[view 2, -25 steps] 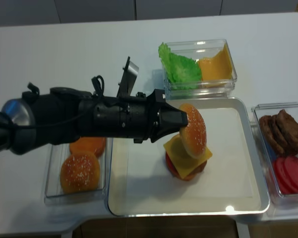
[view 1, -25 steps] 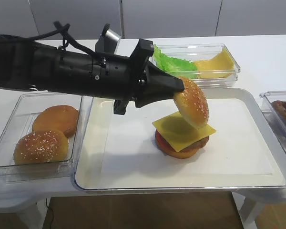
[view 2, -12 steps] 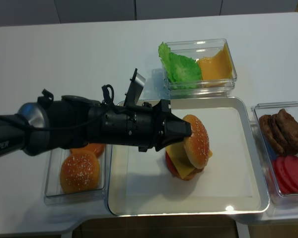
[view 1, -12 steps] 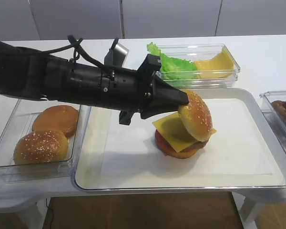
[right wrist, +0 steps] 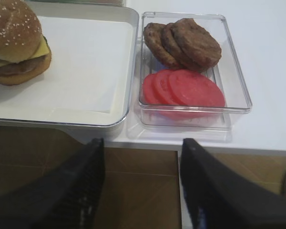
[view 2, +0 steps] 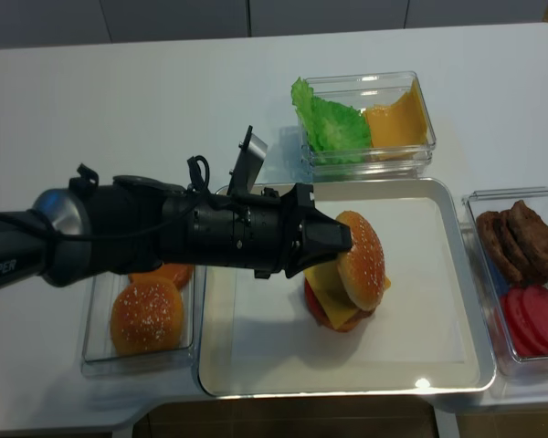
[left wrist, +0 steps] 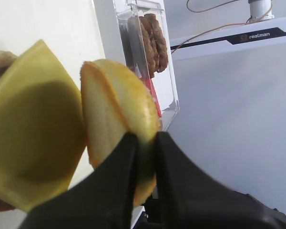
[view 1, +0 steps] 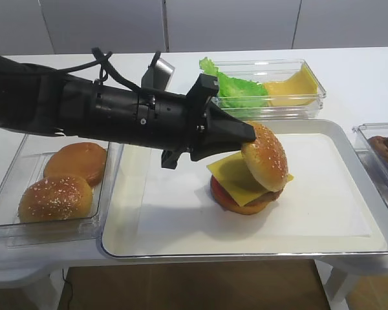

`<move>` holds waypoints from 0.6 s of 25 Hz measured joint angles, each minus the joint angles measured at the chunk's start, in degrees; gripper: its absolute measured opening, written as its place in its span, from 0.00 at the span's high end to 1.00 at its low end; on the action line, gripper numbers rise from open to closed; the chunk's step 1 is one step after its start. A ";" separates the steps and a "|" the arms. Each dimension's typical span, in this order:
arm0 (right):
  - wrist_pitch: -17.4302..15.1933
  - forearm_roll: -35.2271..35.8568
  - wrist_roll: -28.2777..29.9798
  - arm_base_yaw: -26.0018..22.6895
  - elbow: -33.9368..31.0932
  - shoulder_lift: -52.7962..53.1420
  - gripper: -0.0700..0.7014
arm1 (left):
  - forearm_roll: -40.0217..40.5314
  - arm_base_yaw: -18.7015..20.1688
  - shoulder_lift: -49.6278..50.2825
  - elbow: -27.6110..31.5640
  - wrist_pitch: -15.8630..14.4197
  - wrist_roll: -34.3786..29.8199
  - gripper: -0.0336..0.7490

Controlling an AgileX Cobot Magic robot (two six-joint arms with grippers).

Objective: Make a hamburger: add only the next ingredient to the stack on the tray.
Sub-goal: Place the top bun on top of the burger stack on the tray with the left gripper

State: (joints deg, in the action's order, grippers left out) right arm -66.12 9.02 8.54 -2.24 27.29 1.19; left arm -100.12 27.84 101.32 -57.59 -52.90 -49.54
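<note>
Change: sesame bun top point(view 1: 265, 156), a second ago tilted above the cheese point(view 1: 236, 175), now rests against the stack point(view 1: 246, 194) on the tray point(view 1: 349, 242).
Left claw point(view 1: 247, 132): still clenched on the bun's rim.
Meaning: release remains.

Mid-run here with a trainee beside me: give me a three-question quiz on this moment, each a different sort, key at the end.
1. True or false: the left gripper has let go of the sesame bun top.
2. Multiple choice: how does the bun top sit on the stack? A) flat and centred B) tilted, leaning on the cheese slice at the stack's right side C) lying on the tray beside the stack
3. Fill in: the clear bin seen from the right wrist holds brown patties and red ___ slices.

Key: 1 false, the jaws pinch the bun's edge; 2 B; 3 tomato.
</note>
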 joint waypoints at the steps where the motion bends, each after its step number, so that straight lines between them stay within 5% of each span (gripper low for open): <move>1: 0.00 0.00 0.00 0.00 0.00 0.00 0.41 | 0.00 0.00 0.00 0.00 0.00 -0.12 0.85; 15: 0.00 0.00 -0.09 0.00 0.00 0.00 0.41 | 0.00 0.00 0.00 0.00 0.28 -1.07 0.84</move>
State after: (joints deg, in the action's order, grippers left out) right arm -66.12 9.02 8.45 -2.24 27.29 1.19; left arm -100.12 27.84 101.32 -57.59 -52.62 -50.61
